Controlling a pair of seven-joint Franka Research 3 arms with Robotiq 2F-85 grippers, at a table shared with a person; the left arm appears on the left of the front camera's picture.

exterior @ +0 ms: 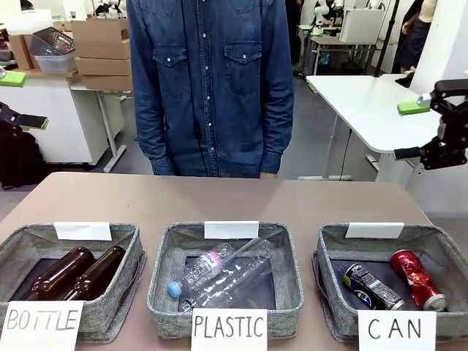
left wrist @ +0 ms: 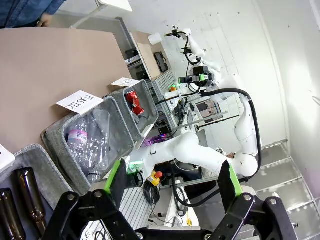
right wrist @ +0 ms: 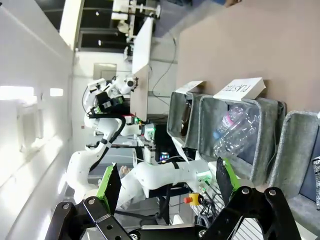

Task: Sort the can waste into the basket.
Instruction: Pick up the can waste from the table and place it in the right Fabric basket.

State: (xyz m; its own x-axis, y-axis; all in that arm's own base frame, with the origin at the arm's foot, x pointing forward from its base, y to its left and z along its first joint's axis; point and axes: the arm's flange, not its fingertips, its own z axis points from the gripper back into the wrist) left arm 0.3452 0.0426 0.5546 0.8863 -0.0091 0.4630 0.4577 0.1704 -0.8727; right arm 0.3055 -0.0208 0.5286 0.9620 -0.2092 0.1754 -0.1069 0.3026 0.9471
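Grippers: right gripper (exterior: pixel 439 117) raised at table's right edge, jaws apart, empty; left gripper (left wrist: pixel 170 187) likewise apart, empty; red metal can (exterior: pixel 417 278) and dark printed can (exterior: pixel 372 287) lying in grey fabric "CAN" basket (exterior: pixel 333 248).

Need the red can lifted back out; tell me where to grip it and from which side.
Grip the red can across its mid-body from straight above. It lies on its side in the CAN basket, long axis toward the front, with the dark can lying close beside it, so set the fingers carefully.

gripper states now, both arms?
Left gripper: open, holding nothing.
Right gripper: open, holding nothing.
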